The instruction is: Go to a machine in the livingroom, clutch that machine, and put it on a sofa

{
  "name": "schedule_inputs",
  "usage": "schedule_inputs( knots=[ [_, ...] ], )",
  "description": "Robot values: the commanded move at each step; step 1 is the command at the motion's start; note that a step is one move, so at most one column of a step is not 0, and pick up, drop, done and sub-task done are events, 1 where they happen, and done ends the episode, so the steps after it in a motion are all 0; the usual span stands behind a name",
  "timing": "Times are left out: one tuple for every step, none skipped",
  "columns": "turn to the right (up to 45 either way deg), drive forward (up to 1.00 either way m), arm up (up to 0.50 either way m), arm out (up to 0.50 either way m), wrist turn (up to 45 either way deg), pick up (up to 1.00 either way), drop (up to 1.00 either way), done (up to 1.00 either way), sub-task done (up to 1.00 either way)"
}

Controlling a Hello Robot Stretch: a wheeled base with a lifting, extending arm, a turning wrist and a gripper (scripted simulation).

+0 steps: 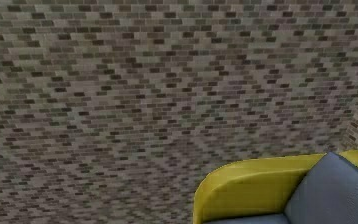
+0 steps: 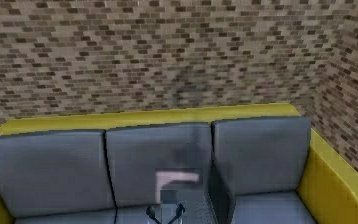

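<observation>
Brown brick wall [image 1: 137,80] ahead; at the forward view's lower right a yellow sofa [image 1: 242,185] corner and grey cushion [image 1: 332,190], cut off by the edge. In the arm side view the dark arm [image 2: 219,195] rises before the sofa's middle cushion, the gripper [image 2: 171,210] low by a pale blurry shape [image 2: 177,178], perhaps the machine; I cannot tell whether it holds anything

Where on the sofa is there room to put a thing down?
On the yellow sofa with grey cushions, the seat at the arm side view's right, between the dark arm bar and the yellow armrest, is bare. The seat strip at the left is bare too. The middle is crowded by the gripper.
</observation>
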Motion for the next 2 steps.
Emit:
schedule_inputs(
  knots=[
    [0.0, 0.00, 0.00, -0.06, 0.0, 0.00, 0.00, 0.00, 0.00],
    [0.0, 0.00, 0.00, 0.00, 0.0, 0.00, 0.00, 1.00, 0.00]
  ],
)
